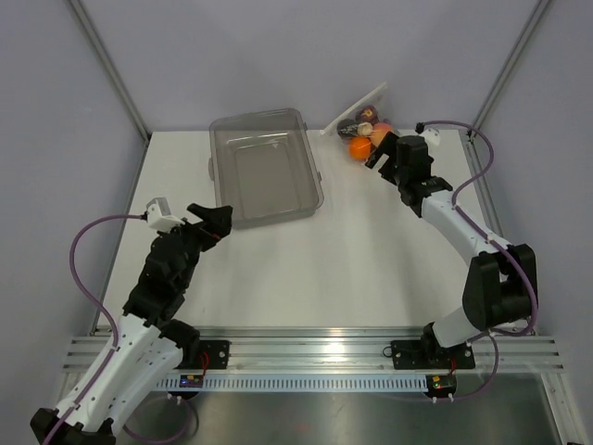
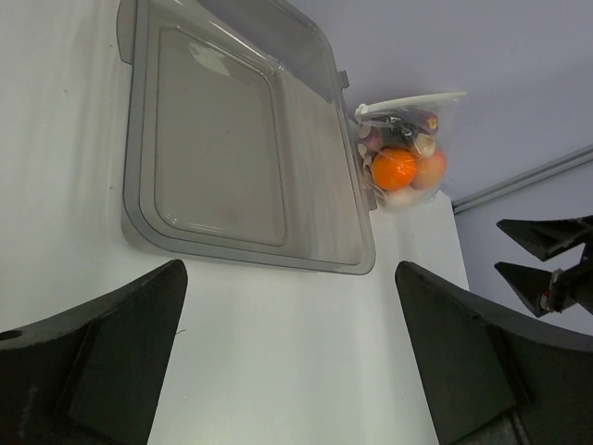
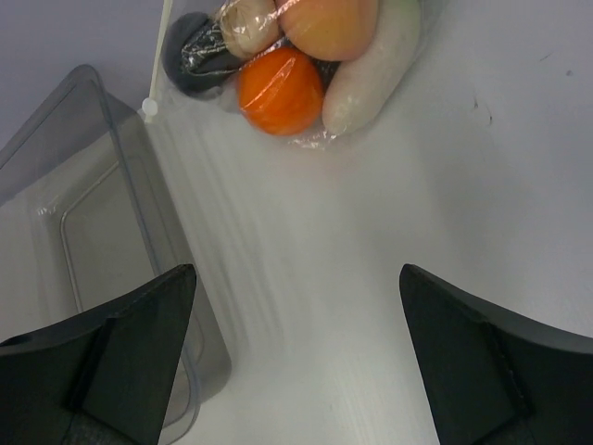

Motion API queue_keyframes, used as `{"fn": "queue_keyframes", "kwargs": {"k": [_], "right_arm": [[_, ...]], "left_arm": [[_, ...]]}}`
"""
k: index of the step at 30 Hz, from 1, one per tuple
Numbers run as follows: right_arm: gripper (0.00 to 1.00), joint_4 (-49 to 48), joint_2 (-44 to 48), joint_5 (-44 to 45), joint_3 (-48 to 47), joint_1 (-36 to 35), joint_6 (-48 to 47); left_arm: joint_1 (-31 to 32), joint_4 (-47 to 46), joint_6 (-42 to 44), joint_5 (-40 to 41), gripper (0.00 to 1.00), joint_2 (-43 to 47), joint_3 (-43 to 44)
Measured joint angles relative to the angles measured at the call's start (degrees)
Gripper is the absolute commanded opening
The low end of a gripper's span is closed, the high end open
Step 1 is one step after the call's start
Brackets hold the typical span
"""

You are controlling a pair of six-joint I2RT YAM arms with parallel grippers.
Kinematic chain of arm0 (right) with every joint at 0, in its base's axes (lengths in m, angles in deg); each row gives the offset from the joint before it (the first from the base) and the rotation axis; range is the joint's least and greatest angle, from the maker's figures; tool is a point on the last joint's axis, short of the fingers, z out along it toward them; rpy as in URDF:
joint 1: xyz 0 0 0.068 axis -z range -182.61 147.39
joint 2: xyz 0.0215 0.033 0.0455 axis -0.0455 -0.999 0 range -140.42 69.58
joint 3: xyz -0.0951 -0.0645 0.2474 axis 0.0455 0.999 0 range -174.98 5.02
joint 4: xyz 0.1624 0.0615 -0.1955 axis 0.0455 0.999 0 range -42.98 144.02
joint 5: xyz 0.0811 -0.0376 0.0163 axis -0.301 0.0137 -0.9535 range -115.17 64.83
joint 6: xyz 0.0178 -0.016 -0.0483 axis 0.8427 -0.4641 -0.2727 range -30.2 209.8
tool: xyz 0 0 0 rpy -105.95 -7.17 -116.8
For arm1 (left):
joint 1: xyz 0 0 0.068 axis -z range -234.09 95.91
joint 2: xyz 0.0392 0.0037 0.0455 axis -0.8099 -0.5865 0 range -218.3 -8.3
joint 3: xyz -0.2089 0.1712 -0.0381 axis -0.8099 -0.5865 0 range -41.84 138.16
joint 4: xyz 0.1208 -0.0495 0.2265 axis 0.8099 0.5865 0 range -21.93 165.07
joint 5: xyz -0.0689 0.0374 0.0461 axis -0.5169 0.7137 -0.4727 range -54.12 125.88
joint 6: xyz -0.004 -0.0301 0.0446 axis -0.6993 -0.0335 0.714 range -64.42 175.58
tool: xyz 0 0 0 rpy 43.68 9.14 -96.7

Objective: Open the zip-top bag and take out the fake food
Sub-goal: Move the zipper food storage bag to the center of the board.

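Left gripper (image 1: 219,220) and right gripper (image 1: 377,159) are released, empty; zip-top bag (image 1: 363,127) may be pushed away, not pinched.

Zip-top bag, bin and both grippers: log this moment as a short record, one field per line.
bag: zip-top bag at the far right corner of the table
contents: fake food inside the bag, none out on the table
bin: clear bin, nothing in it, left of the bag
left gripper: left gripper open, holding nothing, by the bin's near left corner
right gripper: right gripper open, holding nothing, pointed at the bag, just short of it
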State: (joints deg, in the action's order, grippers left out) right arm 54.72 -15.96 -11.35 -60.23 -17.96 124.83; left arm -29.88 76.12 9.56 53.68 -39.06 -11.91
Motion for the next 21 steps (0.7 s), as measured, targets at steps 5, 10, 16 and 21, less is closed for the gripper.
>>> {"fn": "queue_keyframes", "kwargs": {"k": [5, 10, 16, 21], "right_arm": [[0.99, -5.03, -7.17, 0.13, -5.49, 1.11, -3.93], [0.99, -11.37, -14.64, 0.57, -11.96, 1.22, -9.38], [0.95, -11.17, -26.53, 2.8, -26.18, 1.81, -13.49], [0.91, -12.39, -33.88, 2.95, -32.89, 2.89, -16.37]], "left_arm": [[0.0, -1.11, 0.02, -0.02, 0.99, 1.25, -0.52], [0.0, -2.19, -0.09, 0.0, 0.99, 2.14, -1.18], [0.0, -2.21, -0.15, 0.0, 0.99, 2.29, -1.49], [0.0, -2.19, -0.15, 0.0, 0.99, 2.29, -1.49]]}}
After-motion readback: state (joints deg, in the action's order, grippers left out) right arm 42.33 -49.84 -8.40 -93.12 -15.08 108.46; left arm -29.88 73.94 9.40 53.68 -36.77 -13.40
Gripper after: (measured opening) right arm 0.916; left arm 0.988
